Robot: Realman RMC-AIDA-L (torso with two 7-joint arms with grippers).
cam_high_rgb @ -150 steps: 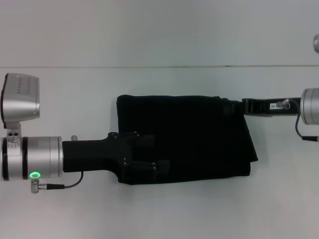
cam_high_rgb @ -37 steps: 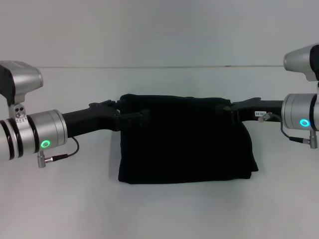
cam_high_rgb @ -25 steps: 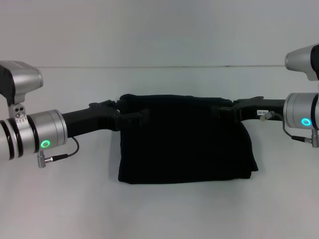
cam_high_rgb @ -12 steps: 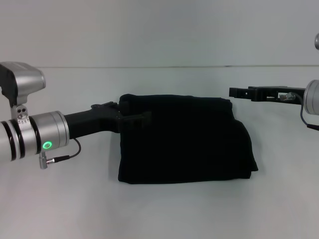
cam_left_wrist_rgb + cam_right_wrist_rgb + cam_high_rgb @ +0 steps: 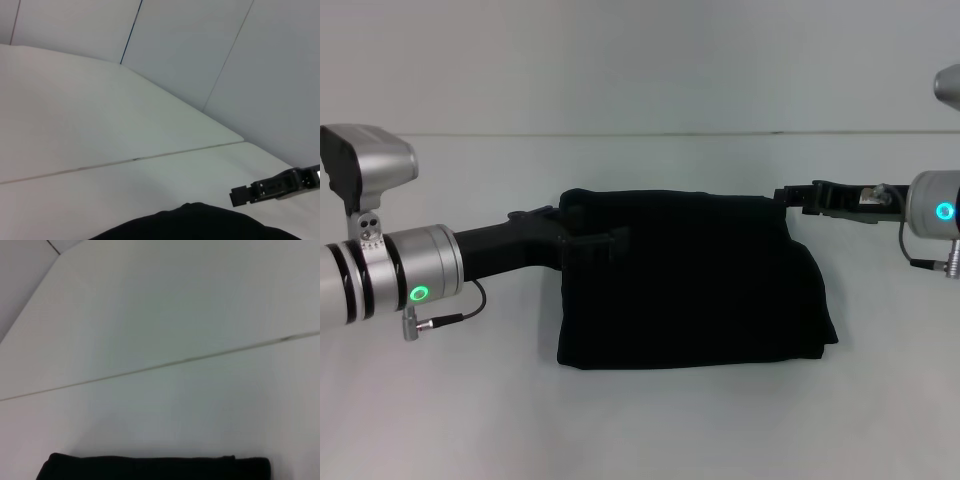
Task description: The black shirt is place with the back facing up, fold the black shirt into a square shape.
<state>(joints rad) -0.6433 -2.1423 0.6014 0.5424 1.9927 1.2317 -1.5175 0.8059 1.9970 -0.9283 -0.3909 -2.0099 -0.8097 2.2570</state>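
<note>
On the white table (image 5: 440,420) in the head view, the black shirt (image 5: 695,285) is lying folded into a compact, roughly rectangular block, near the centre of the surface. My left gripper (image 5: 605,238) is reaching in from the left side and is sitting over the shirt's far left corner; its black fingers are merging with the black fabric, but its jaws are standing open and are not gripping cloth. My right gripper (image 5: 788,196) is extending in from the right side, with its tip just beside the shirt's far right corner. I cannot tell whether that tip is touching the fabric, and I cannot tell the state of its jaws either. A green indicator ring is glowing on the left silver wrist housing and a blue one on the right.

In the left wrist view, the black shirt (image 5: 200,225) is showing as a dark rounded edge against the white table (image 5: 75,125), and my right gripper (image 5: 245,195) is appearing farther off, beyond that edge. Grey wall panels (image 5: 200,45) are standing behind the table.

In the right wrist view, the black shirt (image 5: 160,467) is showing as a dark strip on the white table (image 5: 175,315), which is crossed by a thin seam line (image 5: 165,364).
</note>
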